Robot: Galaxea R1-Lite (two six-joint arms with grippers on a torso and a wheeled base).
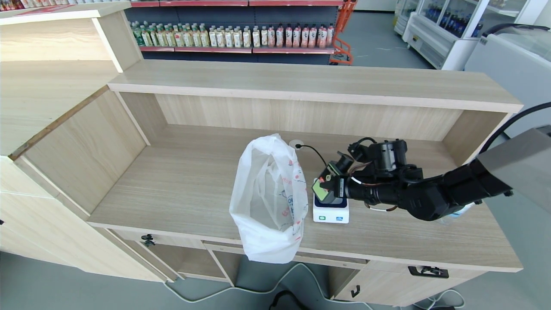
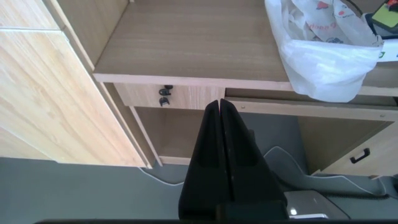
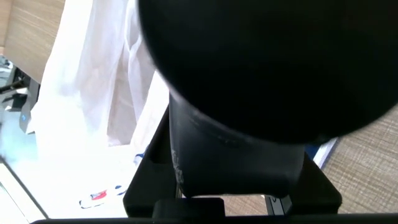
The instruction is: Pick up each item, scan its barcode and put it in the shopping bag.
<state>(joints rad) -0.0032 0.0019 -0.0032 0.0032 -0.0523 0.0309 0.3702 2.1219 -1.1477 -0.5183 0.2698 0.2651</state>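
The right gripper [image 1: 325,183], closed on a green-faced item [image 1: 319,189] above the scanner [image 1: 330,214], has the open shopping bag [image 1: 269,202] just beside it, toward frame left

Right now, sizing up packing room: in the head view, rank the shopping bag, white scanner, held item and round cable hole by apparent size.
1. shopping bag, clearly largest.
2. white scanner and held item: about alike; the item overlaps the scanner nearer the camera, so unranked.
3. round cable hole, smallest.
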